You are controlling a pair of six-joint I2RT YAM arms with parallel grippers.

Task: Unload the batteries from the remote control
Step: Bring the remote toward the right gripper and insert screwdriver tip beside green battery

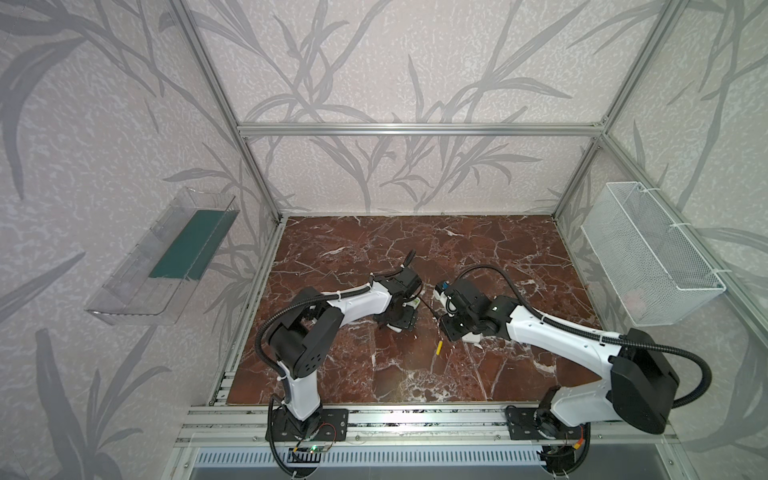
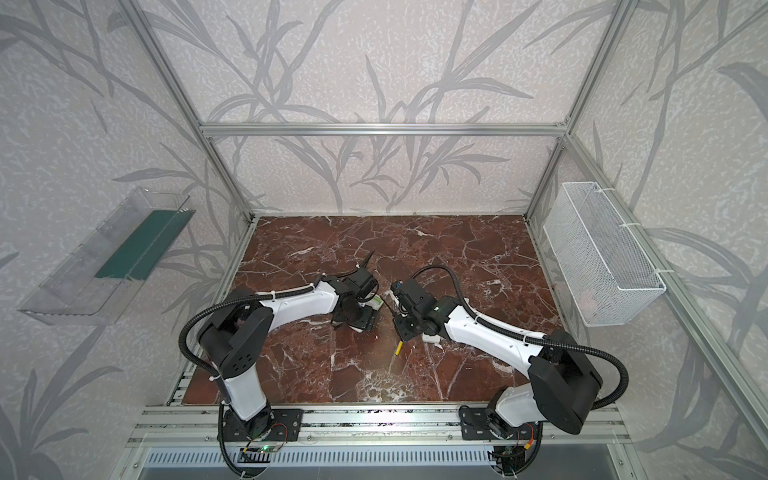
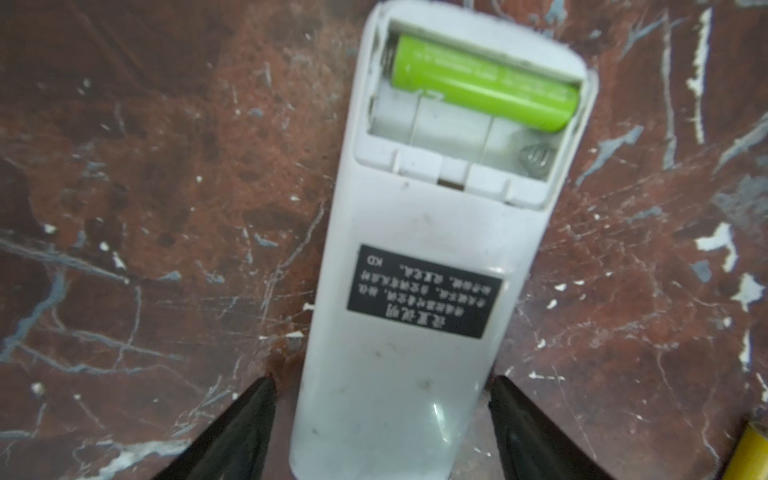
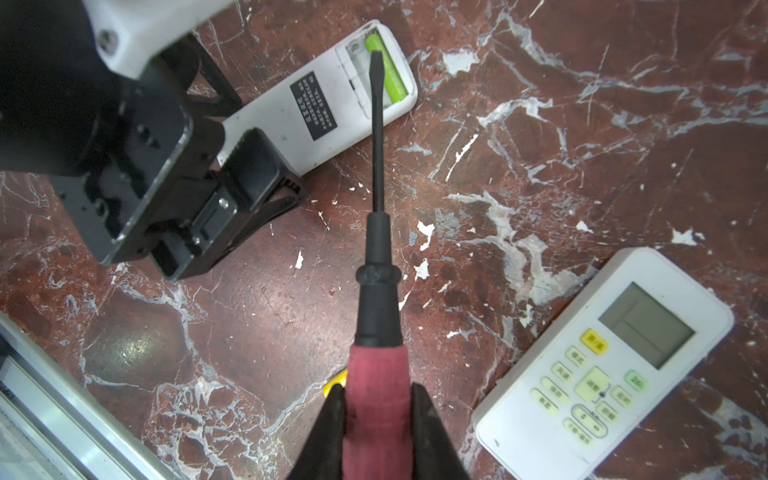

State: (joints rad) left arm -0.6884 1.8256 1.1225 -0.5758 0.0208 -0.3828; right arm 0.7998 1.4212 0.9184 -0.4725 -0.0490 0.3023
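The white remote control (image 3: pixel 399 340) lies face down on the marble with its battery bay uncovered. One green battery (image 3: pixel 486 85) sits in the far slot; the near slot is bare. My left gripper (image 3: pixel 382 378) is open and straddles the remote's lower end, with a thin gap on one side. My right gripper (image 4: pixel 377 388) is shut on the red handle of a screwdriver (image 4: pixel 378 249), whose flat tip hovers over the green battery (image 4: pixel 388 70). A loose yellow battery (image 1: pixel 438 348) lies on the table near the right gripper (image 1: pixel 449 326).
A second white remote (image 4: pixel 602 365) lies face up with its buttons showing, under the right arm. A clear tray (image 1: pixel 166 262) hangs on the left wall and a white mesh basket (image 1: pixel 648 253) on the right. An aluminium rail (image 1: pixel 374 419) edges the front.
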